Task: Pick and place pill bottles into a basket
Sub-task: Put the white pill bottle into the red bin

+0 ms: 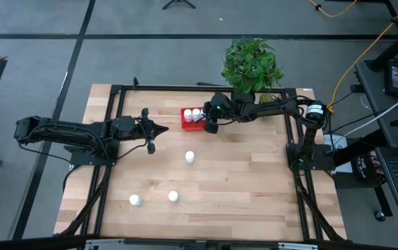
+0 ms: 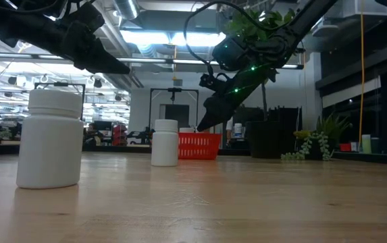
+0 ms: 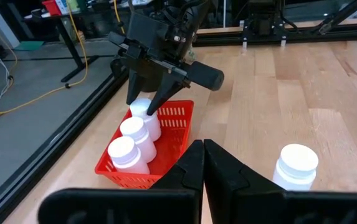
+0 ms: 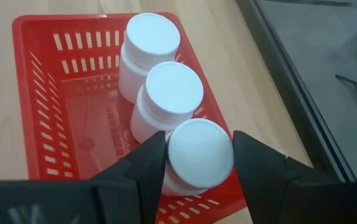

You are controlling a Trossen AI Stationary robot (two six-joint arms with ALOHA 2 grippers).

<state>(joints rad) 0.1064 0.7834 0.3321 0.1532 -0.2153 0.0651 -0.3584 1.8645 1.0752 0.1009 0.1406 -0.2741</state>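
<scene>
The red basket (image 1: 187, 115) stands at the table's far middle and holds three white pill bottles in a row (image 4: 172, 93). My right gripper (image 4: 197, 155) reaches down into the basket, shut on the end bottle of the row (image 4: 200, 152); it also shows in the left wrist view (image 3: 142, 112). My left gripper (image 3: 202, 165) is shut and empty, above the table left of the basket (image 1: 158, 129). Three more bottles stand upright on their bases on the table (image 1: 189, 157) (image 1: 173, 197) (image 1: 135, 200). My right gripper pinches the end bottle between its two fingers, on opposite sides of its white cap (image 4: 225, 134). The fingers (image 3: 156, 102) come from above, slanting down from the table's right side. The bottle is upright inside the basket; its base is hidden, so whether it rests on the basket's floor cannot be told.
A dark plant pot with a green plant (image 1: 251, 66) stands behind and to the right of the basket, at the table's far edge. The basket's other half (image 4: 72, 124) has no bottles in it. A black frame (image 1: 115, 90) runs round the table.
</scene>
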